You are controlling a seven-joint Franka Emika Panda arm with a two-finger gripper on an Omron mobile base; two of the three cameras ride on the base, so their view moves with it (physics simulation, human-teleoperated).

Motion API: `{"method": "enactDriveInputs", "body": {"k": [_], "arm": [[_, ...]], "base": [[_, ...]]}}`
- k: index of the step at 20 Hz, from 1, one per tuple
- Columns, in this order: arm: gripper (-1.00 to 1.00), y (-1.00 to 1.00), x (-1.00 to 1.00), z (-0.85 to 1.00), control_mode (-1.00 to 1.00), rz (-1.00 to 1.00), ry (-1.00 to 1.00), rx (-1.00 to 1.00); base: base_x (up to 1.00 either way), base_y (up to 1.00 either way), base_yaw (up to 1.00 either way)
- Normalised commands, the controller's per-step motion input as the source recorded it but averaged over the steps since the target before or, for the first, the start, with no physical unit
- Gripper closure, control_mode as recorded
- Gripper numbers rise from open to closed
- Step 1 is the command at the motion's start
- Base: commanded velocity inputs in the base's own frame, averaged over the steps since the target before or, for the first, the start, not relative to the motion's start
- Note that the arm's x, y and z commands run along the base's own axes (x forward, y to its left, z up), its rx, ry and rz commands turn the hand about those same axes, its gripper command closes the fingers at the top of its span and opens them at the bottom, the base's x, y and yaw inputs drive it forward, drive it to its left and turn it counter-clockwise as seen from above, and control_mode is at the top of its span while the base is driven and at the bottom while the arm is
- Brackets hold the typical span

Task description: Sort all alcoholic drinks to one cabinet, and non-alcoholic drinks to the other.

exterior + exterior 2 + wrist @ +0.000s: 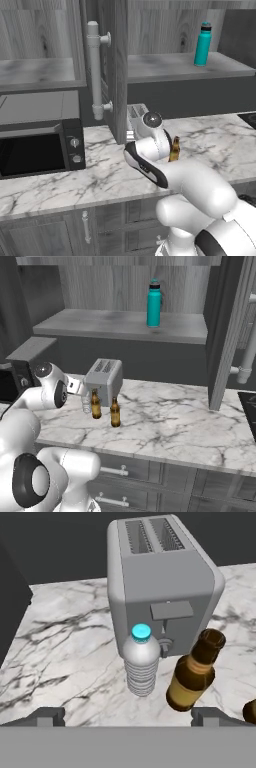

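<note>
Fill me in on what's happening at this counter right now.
The white robot arm is sorting drinks. Its claw hangs open and empty just in front of the small clear ribbed plastic water bottle, which stands on the marble counter before the grey toaster. Two amber-brown glass beer bottles stand beside it on the counter. The teal cylindrical flask already stands on the open wall cabinet's grey shelf.

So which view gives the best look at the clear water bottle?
The hand view: the clear ribbed water bottle stands upright in front of the toaster, whole and unobstructed, beside a beer bottle. In the right base view it is a faint sliver behind a beer bottle. In the left base view I cannot make it out.
</note>
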Motion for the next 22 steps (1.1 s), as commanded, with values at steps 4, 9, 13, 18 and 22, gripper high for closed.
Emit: {"method": "enactDriveInputs", "body": {"k": [4,9,13,18,22], "arm": [[-1.00,0.00,0.07,-0.08,-1.00,-0.02,0.00,0.00],[-1.00,0.00,0.09,-0.06,-1.00,-0.01,0.01,0.00],[-1.00,0.00,0.14,-0.10,-1.00,-0.01,0.01,0.00],[-1.00,0.00,0.16,-0.12,-1.00,-0.01,0.02,0.00],[-1.00,0.00,0.18,-0.16,-1.00,-0.01,0.01,0.00]], "base": [[0.00,0.00,0.00],[0.00,0.00,0.00],[0.00,0.00,0.00],[0.00,0.00,0.00],[0.00,0.00,0.00]]}}
